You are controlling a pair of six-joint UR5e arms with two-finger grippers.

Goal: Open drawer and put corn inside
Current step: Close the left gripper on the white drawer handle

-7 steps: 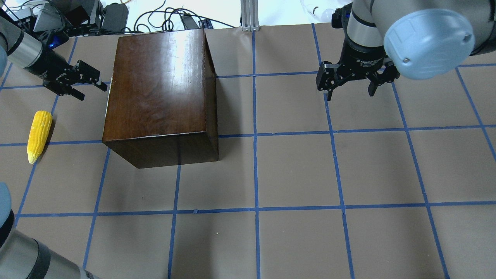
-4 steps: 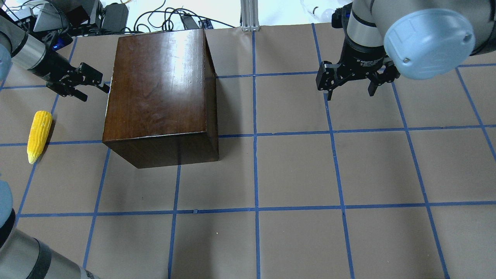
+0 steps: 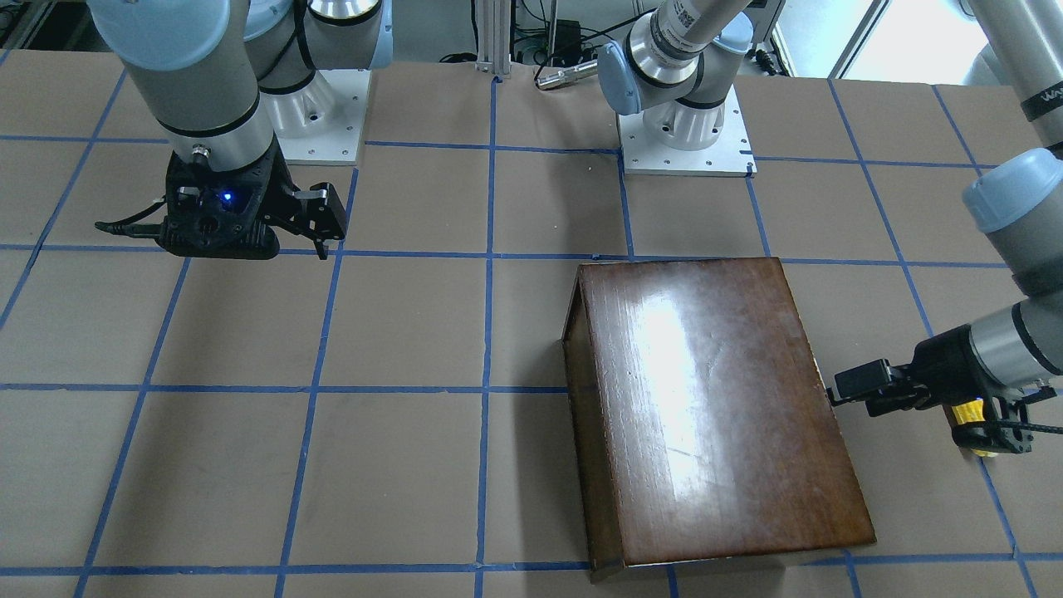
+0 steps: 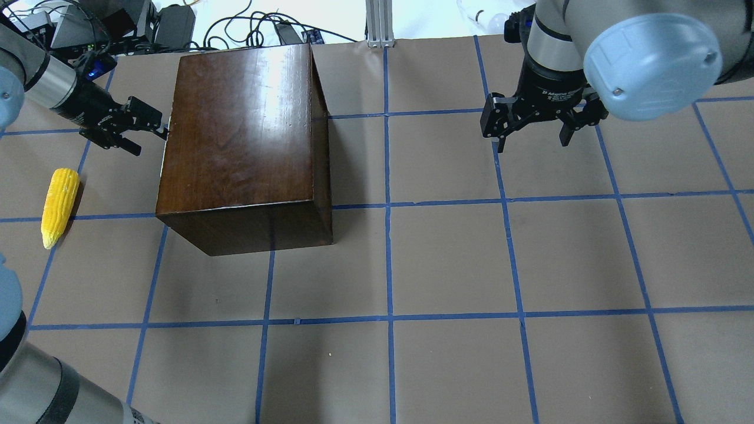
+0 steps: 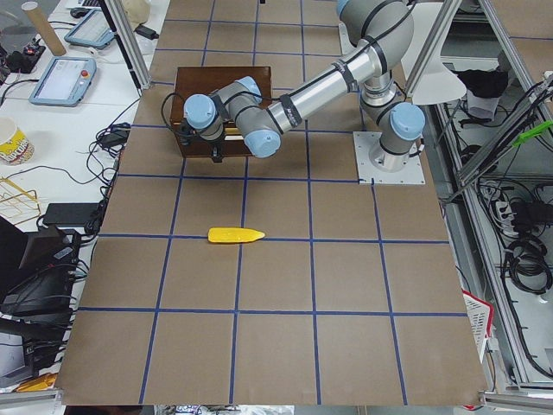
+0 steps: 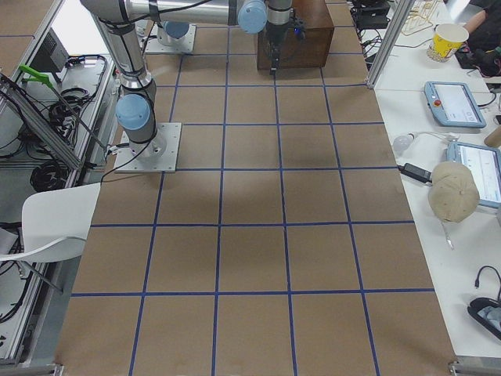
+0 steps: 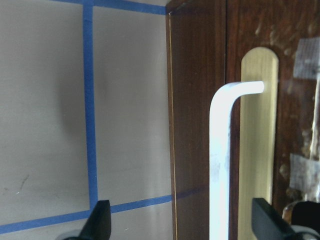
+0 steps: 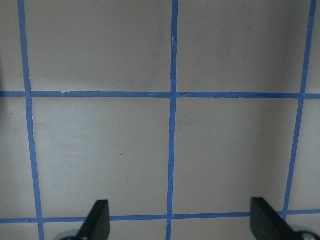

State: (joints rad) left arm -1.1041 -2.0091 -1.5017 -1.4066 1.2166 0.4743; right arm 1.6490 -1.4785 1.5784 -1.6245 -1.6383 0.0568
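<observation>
left pincer [image 4: 146,137] now nearer the drawer [image 7: 291,117] — jaws apart — corn [image 4: 59,204] well aside

One camera sits high behind the robot [image 4: 648,65], looking forward and down on the worktop [image 4: 447,259]; another faces it from across. Both show the cabinet [image 4: 241,129]. Two distant cameras look along the worktop from either end. Wrist cameras look close: left at the drawer front [image 7: 292,110], right at the worktop.

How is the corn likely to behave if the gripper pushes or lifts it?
The corn looks round and tapered, so a sideways push would probably roll it in an arc. Its kernel rows likely aid grip. Lying straight, it seems rigid.
</observation>
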